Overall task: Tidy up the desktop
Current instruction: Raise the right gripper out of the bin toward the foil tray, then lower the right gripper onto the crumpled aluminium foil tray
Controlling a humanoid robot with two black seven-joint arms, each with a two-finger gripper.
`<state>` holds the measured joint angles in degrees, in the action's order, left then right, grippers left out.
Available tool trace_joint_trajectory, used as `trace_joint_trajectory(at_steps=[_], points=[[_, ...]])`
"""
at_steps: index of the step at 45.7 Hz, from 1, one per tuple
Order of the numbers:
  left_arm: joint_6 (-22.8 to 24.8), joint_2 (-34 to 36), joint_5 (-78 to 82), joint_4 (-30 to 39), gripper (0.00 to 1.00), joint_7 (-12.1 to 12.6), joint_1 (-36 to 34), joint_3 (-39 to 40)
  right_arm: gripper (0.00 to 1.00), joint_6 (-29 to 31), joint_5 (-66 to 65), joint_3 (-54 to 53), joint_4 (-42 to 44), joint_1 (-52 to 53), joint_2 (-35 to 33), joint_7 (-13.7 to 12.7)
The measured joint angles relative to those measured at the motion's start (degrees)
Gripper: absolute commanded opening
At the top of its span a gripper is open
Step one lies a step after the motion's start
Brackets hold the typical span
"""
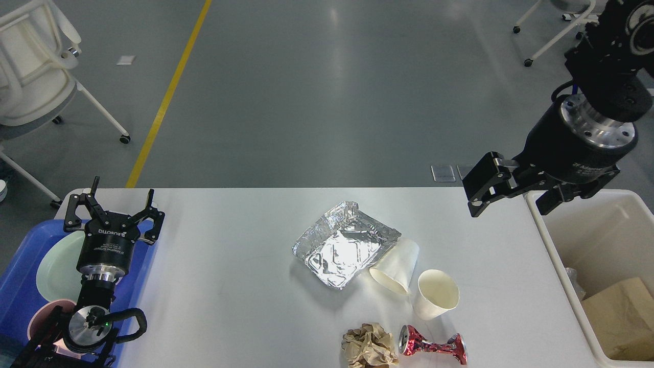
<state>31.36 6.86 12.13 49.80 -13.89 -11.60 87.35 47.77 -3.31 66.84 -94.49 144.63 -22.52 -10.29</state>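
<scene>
The white bench (230,286) fills the lower half of the frame, carrying a foil tray (343,244) at centre with two paper cups (415,278), a crumpled paper wad (369,345) and a crushed red can (433,345) below it. At lower left, the left gripper (113,205) hovers over a blue tray (20,286), fingers spread and empty. At upper right, the right gripper (511,197) hangs beside a cream bin (557,266), fingers parted, grasping nothing.

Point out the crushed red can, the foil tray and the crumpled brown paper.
crushed red can (433,345), head view, pinched middle of its body
foil tray (343,245), head view, flat shiny base
crumpled brown paper (369,345), head view, centre of the wad
</scene>
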Motion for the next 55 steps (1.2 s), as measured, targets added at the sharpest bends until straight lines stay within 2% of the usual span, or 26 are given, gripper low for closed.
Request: trace_joint_trajectory(at_steps=[5, 15, 35, 45, 55], points=[[0.0, 0.0, 0.0, 0.0, 0.96, 0.0, 0.0, 0.0, 0.99, -0.3, 0.5, -0.1, 0.3, -0.3, 0.9, 0.0], [0.0, 0.0, 0.0, 0.0, 0.96, 0.0, 0.0, 0.0, 0.99, -2.9, 7.3, -0.7, 2.0, -2.5, 6.9, 0.0], [0.0, 0.0, 0.0, 0.0, 0.96, 0.0, 0.0, 0.0, 0.97, -11.6, 33.2, -2.2, 13.0, -16.9, 20.1, -0.3], [0.0, 0.0, 0.0, 0.0, 0.96, 0.0, 0.0, 0.0, 0.96, -13.1, 46.0, -2.2, 20.2, -25.3, 24.1, -3.6], [0.0, 0.0, 0.0, 0.0, 0.96, 0.0, 0.0, 0.0, 0.95, -20.0, 57.4, -3.7, 26.5, -37.0, 27.8, -4.6]])
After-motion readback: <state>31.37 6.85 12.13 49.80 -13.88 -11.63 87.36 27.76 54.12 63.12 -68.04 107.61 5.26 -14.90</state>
